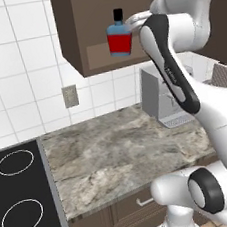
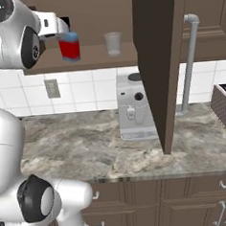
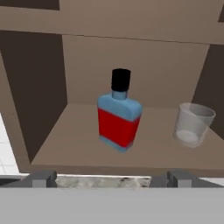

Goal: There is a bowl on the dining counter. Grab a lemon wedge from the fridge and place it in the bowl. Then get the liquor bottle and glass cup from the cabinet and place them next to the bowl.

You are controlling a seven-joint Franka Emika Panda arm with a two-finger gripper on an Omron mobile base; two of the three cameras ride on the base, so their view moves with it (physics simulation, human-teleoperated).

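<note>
The dark-tipped gripper (image 3: pixel 103 178) is held with jaws spread before the red, blue-topped liquor bottle (image 3: pixel 119 116); toppling is risked if misaligned.

Glass cup, small translucent grey-white tumbler (image 2: pixel 113 43): hidden in the left base view behind the white arm. Squat bottle with blue top, red body and black cap (image 1: pixel 119 35): cap partly concealed by the white hand in the right base view; label detail too blurred to read anywhere. Dark brown wooden wall cabinet (image 1: pixel 81 18): top cut off by the upper edge of every view. Black cooktop (image 1: pixel 22 197): cropped at left and bottom edges. Grey coffee machine (image 2: pixel 134 108): right side hidden behind the open cabinet door (image 2: pixel 161 58).
</note>
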